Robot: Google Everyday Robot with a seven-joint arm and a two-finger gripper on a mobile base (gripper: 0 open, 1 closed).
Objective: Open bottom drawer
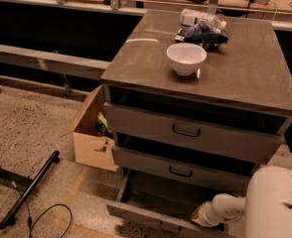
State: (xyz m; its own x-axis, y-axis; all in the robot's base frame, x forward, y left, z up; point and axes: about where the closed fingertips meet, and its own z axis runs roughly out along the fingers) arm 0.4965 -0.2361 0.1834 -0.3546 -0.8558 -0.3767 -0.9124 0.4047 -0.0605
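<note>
The grey cabinet has three wide drawers. The bottom drawer stands pulled out towards me, its dark inside showing behind the slim front panel. Its small loop handle sits at the lower edge of the view. My gripper is at the end of the white arm, low down at the drawer's front, right of the handle. The middle drawer and the top drawer are each out by a small gap.
A white bowl and a blue bag with a plastic bottle lie on the cabinet top. An open cardboard box stands at the cabinet's left. A black bar and a cable lie on the floor left.
</note>
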